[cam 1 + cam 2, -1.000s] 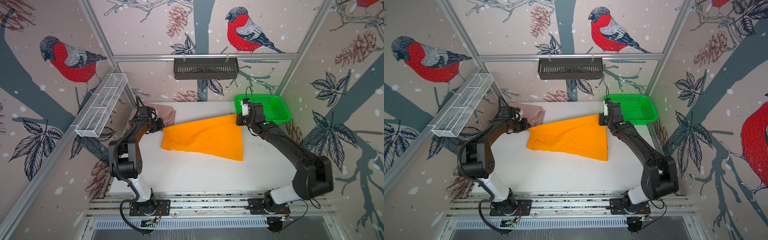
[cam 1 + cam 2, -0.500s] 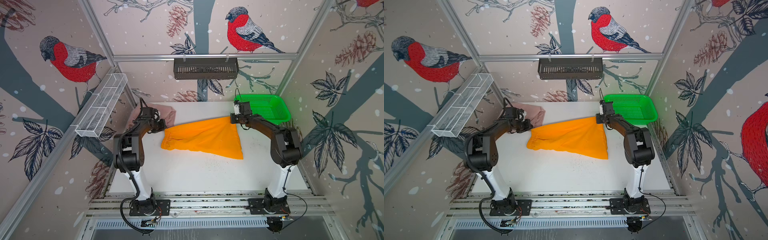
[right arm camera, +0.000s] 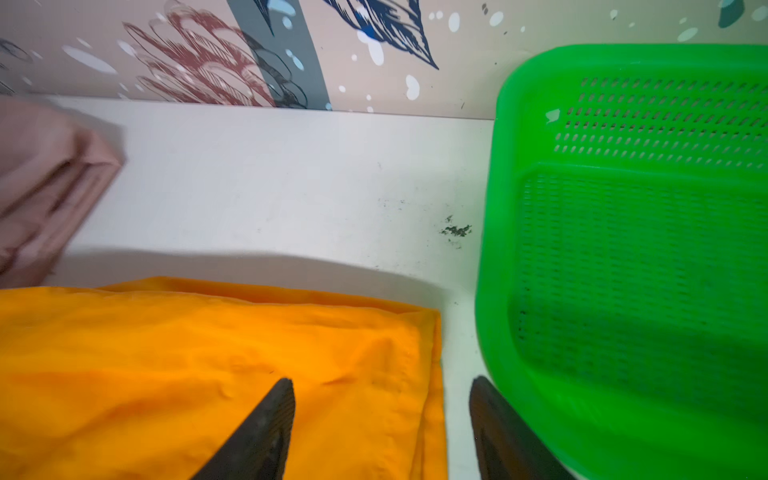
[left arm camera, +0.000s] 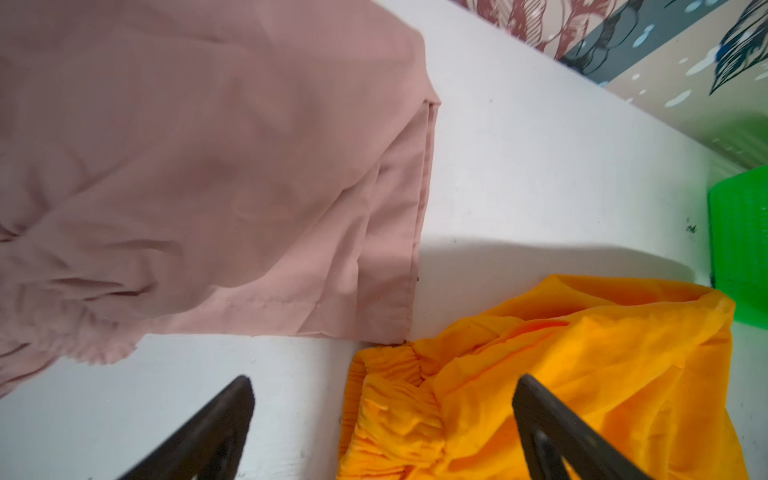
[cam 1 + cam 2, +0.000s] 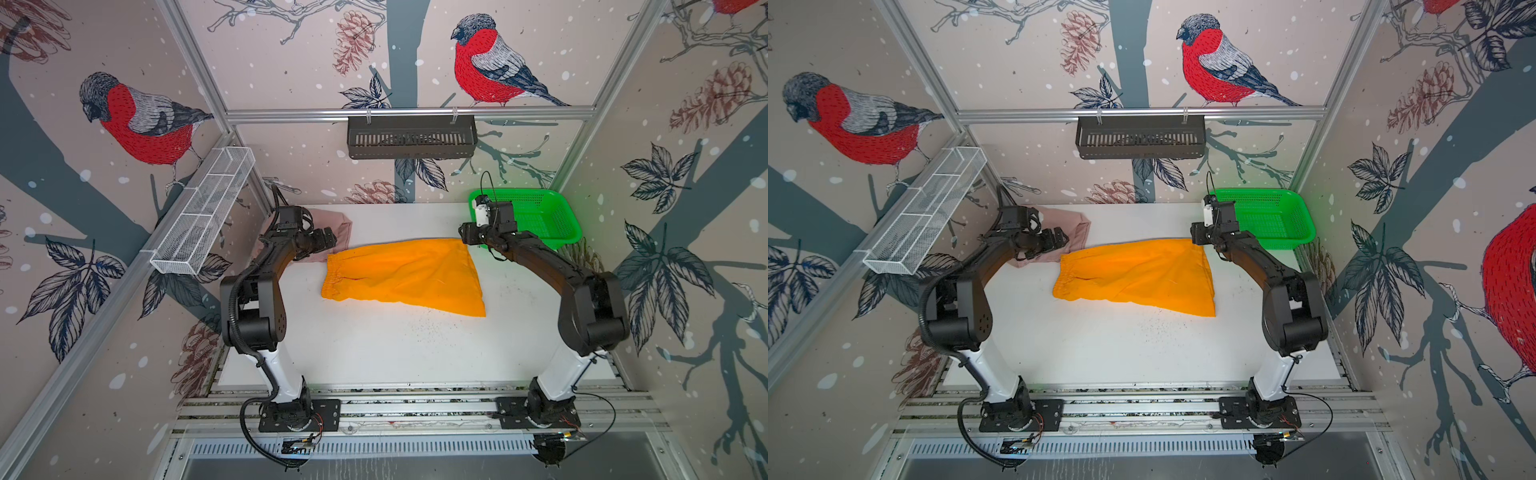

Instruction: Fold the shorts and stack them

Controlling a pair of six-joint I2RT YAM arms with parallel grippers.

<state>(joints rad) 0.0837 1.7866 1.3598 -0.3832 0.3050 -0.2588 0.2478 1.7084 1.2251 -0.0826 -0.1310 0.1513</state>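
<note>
Looks like a robotics lab booth: metal frame (image 5: 407, 111), bird-print wall panels (image 5: 482, 62), white table (image 5: 395, 353), robot arms (image 5: 253, 299) bolted onto rails (image 5: 415, 409).

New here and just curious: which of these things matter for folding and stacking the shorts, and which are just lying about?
Part of the job:
- orange shorts, spread out mid-table
- pink shorts, bunched at the far left of the table

Just lying about:
- green mesh basket, far right of the table
- white wire tray, on the left wall
- black slotted rack, hung on the back rail
</note>
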